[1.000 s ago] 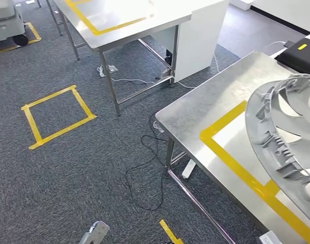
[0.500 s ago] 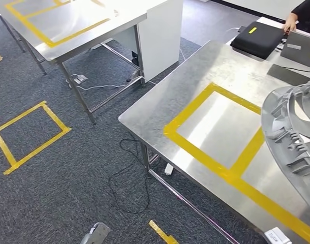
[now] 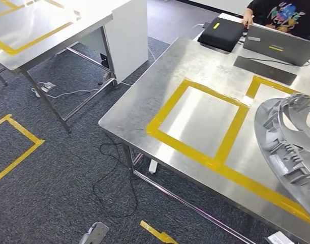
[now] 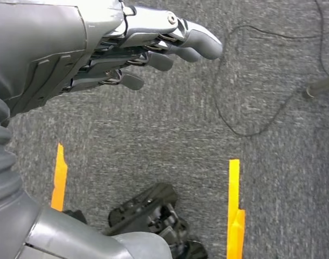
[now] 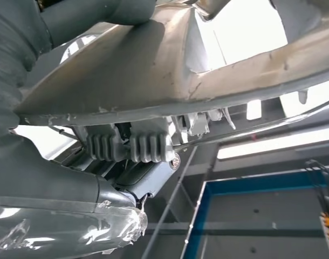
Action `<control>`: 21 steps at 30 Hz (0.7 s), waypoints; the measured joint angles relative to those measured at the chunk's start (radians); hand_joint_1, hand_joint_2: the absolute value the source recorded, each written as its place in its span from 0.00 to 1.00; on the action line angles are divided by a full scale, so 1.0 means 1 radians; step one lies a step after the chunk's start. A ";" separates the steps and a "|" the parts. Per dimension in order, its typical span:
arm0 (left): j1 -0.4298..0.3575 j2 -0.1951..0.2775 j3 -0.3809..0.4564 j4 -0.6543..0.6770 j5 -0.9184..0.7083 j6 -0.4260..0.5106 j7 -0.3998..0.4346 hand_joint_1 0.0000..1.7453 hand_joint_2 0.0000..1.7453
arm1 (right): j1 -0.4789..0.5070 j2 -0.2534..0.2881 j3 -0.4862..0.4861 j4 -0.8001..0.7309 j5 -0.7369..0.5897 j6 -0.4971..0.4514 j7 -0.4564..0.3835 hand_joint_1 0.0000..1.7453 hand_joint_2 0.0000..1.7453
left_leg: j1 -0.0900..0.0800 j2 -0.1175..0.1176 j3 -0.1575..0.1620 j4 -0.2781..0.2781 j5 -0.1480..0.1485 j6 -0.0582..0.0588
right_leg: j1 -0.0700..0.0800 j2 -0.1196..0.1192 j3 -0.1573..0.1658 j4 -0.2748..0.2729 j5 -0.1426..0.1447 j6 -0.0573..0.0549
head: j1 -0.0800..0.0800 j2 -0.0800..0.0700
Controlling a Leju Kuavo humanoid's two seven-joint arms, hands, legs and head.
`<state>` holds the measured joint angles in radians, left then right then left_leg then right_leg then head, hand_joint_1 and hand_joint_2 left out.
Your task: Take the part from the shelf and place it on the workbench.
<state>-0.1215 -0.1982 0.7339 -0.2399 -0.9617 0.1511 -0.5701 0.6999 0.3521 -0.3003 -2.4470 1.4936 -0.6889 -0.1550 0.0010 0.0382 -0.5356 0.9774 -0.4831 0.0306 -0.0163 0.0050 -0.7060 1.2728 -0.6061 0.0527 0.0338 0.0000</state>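
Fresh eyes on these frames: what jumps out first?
The big grey ribbed plastic part at the head view's right edge, above the steel workbench with its yellow tape rectangles. The right hand grips that part from beneath. Next, the left hand, fingers extended and holding nothing, hangs over grey carpet with orange tape strips.

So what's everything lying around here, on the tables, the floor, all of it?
Workbench: one, steel, centre right, with yellow tape squares.
Second steel table: one, far left, also yellow-taped.
Grey part: one, ribbed and curved, over the workbench's right end.
Black case: one, far end of the workbench.
Laptop: one, grey, beside the case.
Cable: black, on the grey carpet under the workbench.
Floor tape: yellow, left.
Person: one, dark printed top, behind the laptop.
Left robot hand: silver-grey, empty, fingers extended over the carpet.
Right robot hand: grey, gripping the part from below.
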 joint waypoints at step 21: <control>-0.001 0.008 0.008 0.000 -0.002 0.004 0.001 0.00 1.00 | 0.039 0.001 -0.042 0.149 -0.259 0.011 -0.102 1.00 1.00 | -0.012 -0.077 0.001 0.033 -0.013 0.003 | 0.013 0.089 0.138 -0.266 0.125 -0.051 | -0.008 0.000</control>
<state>-0.1220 -0.1900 0.7416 -0.2399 -0.9637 0.1546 -0.5687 0.7388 0.3529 -0.3425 -2.2982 1.2342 -0.6776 -0.2573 -0.0110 -0.0387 -0.5342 1.0102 -0.4963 0.0338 -0.0033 0.0939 -0.5679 1.0071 -0.4810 0.0021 0.0262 0.0000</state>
